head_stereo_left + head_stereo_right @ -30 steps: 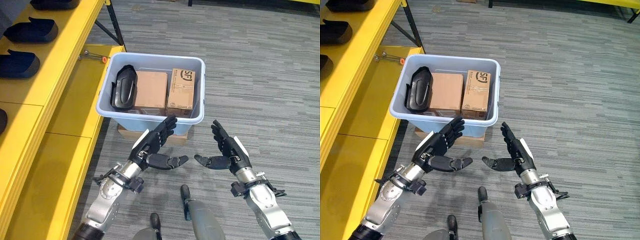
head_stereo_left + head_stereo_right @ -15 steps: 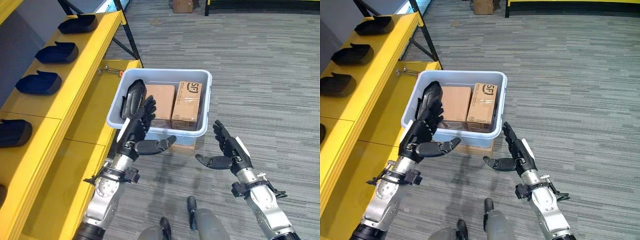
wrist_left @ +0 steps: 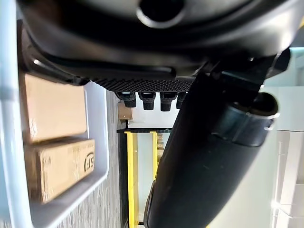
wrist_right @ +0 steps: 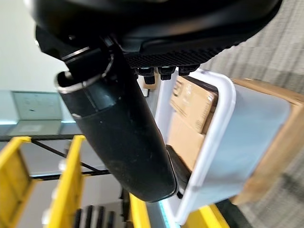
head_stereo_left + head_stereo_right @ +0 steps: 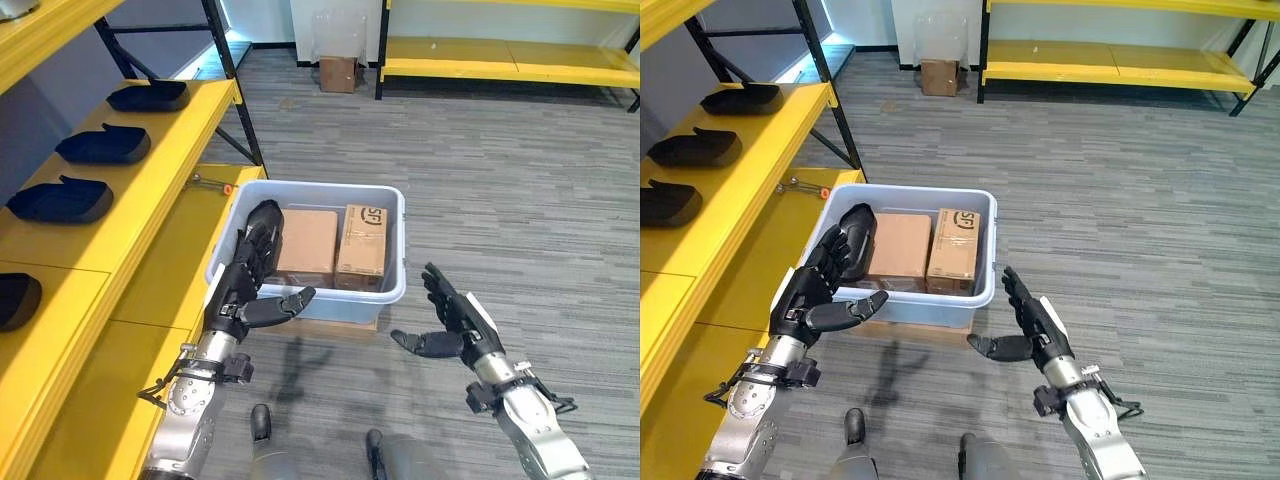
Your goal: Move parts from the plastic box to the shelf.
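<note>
A smooth pale-blue plastic box [image 5: 385, 290] holds two printed cardboard cartons [image 5: 362, 242] and a black moulded part [image 5: 262, 222]. Beside its near wall, left hand [image 5: 240, 290] and right hand [image 5: 455, 320] hover spread, empty.

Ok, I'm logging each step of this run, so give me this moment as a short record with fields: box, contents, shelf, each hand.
box: pale blue plastic box on a cardboard box beside the yellow shelf
contents: black part at the shelf end, two cardboard cartons beside it
shelf: black parts lined up on it
left hand: open, fingers straight, at the black part's end of the box, holding nothing
right hand: open, over the floor outside the box
</note>
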